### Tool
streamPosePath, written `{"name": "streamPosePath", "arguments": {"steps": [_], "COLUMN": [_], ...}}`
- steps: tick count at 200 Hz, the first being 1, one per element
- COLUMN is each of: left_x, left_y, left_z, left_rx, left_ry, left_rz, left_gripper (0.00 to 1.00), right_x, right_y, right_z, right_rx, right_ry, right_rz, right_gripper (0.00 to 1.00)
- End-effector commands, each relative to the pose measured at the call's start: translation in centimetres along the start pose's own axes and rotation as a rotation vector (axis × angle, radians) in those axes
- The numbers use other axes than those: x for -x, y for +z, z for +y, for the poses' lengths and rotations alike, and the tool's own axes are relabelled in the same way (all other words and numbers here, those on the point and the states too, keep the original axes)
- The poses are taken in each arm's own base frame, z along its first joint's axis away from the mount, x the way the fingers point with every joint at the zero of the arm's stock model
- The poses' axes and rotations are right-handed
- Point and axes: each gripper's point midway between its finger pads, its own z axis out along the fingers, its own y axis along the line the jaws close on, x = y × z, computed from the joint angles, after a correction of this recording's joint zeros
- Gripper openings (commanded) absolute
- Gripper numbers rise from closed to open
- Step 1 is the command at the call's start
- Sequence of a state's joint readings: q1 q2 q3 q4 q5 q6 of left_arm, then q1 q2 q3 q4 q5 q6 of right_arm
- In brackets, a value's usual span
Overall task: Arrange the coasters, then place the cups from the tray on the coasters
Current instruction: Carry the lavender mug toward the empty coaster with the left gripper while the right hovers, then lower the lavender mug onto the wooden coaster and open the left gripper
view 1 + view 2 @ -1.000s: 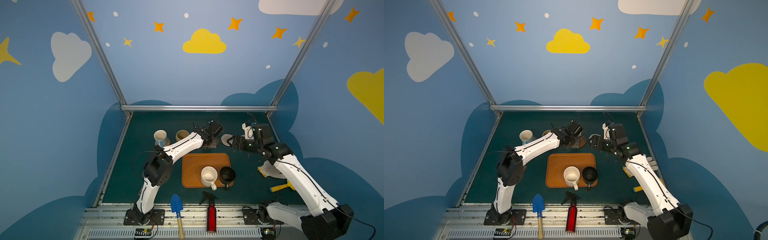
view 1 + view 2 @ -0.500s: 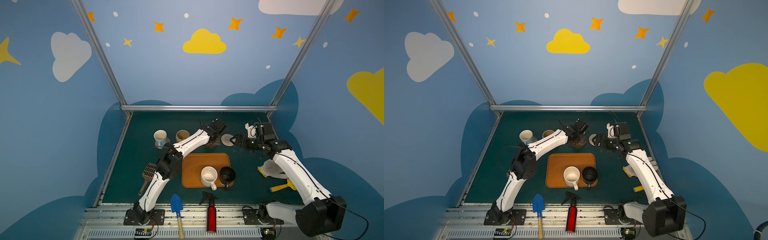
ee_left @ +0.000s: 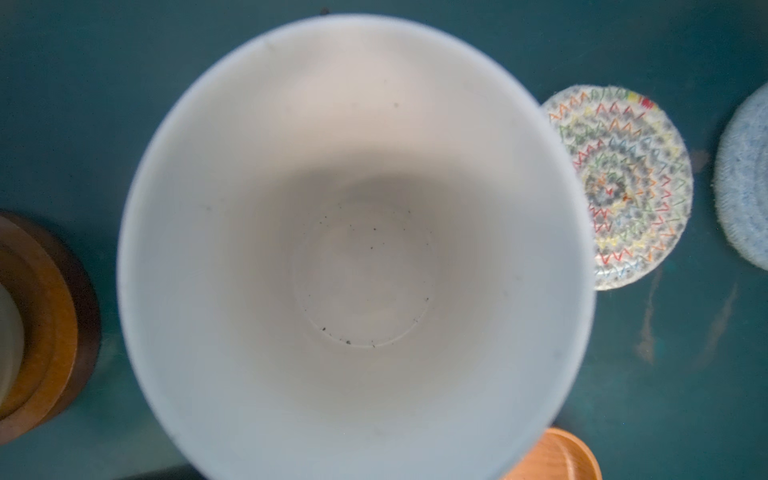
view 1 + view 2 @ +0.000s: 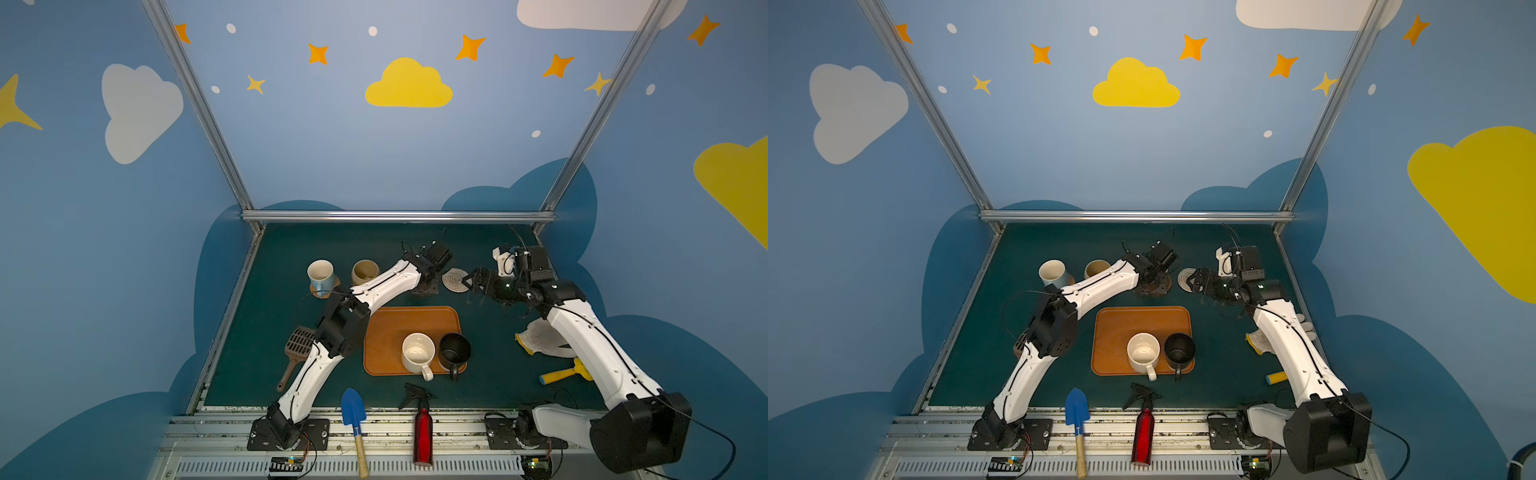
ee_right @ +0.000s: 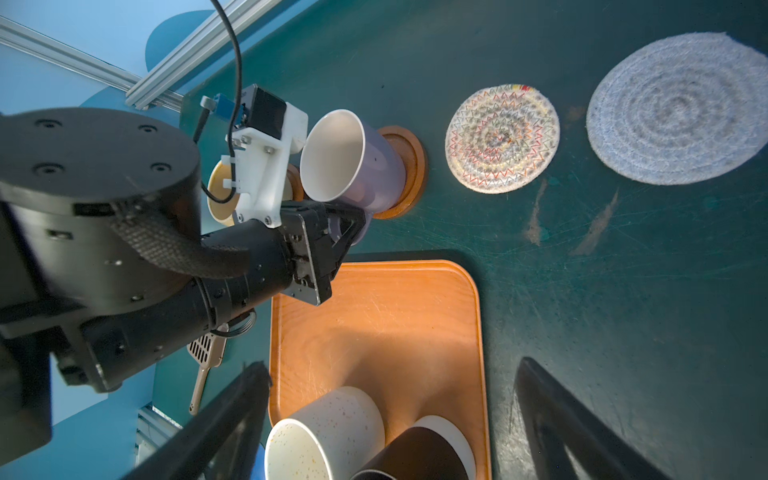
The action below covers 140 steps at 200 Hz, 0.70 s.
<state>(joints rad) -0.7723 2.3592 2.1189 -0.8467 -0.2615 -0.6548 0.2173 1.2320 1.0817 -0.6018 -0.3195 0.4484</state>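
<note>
The left gripper point(image 5: 345, 226) is clamped tight on the handle of the lavender mug point(image 5: 353, 166), whose pale inside fills the left wrist view. The mug stands over a brown wooden coaster point(image 5: 409, 174) directly below this gripper. Its base seems to rest on the disc, though the angle does not settle whether it touches or hangs just above.

Just beside the left gripper, on the side toward the other arm, lies the beige rope coaster point(image 5: 502, 139) with coloured zigzag stitching, uncovered. Just past that lies the pale grey rope coaster point(image 5: 677, 110), likewise uncovered. On the left gripper's opposite side the tan-yellow mug point(image 4: 365, 272) sits on the second brown wooden coaster point(image 3: 50, 324). Farther off that way the light blue mug point(image 4: 321, 274) sits on the tan woven coaster point(image 4: 330, 293).

The right gripper point(image 4: 471, 283) has its jaws spread wide and holds nothing. It hovers over the tabletop point(image 4: 490, 332), its tips just beside the beige rope coaster and pointing toward the left gripper.

The tray point(image 4: 395, 328) lies between the two arms, nearer the robot's bases than either gripper. On it the cream speckled mug point(image 4: 417, 353) and the black mug point(image 4: 455, 351) stand upright side by side, close together. They are at the end of the tray farthest from both grippers, with their handles turned away from them.
</note>
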Motion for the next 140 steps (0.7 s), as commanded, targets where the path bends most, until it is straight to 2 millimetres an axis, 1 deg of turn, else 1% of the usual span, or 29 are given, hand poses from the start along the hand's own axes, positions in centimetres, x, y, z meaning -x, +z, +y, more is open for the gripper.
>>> {"name": "streamPosePath", "arguments": {"steps": [1,16,33,52,72,97,127,140], "left_x": [1.8,1.6,1.6,1.7,1.6,1.4,1.1,1.0], "left_y": [-0.5,-0.1,0.3,0.5,0.4,0.1,0.5,0.7], "left_z": [-1.0,-1.2,-0.7,-0.6,-0.9,-0.5,-0.7,-0.9], "left_rx": [-0.042,-0.043,-0.012,-0.004,-0.007,0.024,0.014,0.007], "left_ry": [-0.013,-0.009,-0.006,-0.004,0.003,0.012,0.011,0.012], "left_rz": [-0.053,-0.040,-0.032,-0.036,-0.034,-0.036,-0.021,-0.015], "left_gripper": [0.03,0.03,0.03,0.03,0.03,0.03,0.04,0.06], "right_x": [-0.3,-0.4,-0.5,-0.7,-0.7,-0.7,-0.8,-0.8], "right_y": [0.0,0.1,0.2,0.3,0.4,0.3,0.6,0.5], "right_z": [0.0,-0.1,-0.2,-0.2,-0.1,0.0,-0.3,-0.4], "right_rx": [0.014,0.013,0.016,0.023,0.031,0.032,0.020,0.017], "right_ry": [-0.004,0.001,0.009,0.017,0.024,0.024,0.022,0.022], "right_rz": [0.005,0.008,0.009,0.008,0.013,0.015,0.016,0.017], "right_gripper": [0.93,0.92,0.93,0.92,0.93,0.93,0.93,0.92]}}
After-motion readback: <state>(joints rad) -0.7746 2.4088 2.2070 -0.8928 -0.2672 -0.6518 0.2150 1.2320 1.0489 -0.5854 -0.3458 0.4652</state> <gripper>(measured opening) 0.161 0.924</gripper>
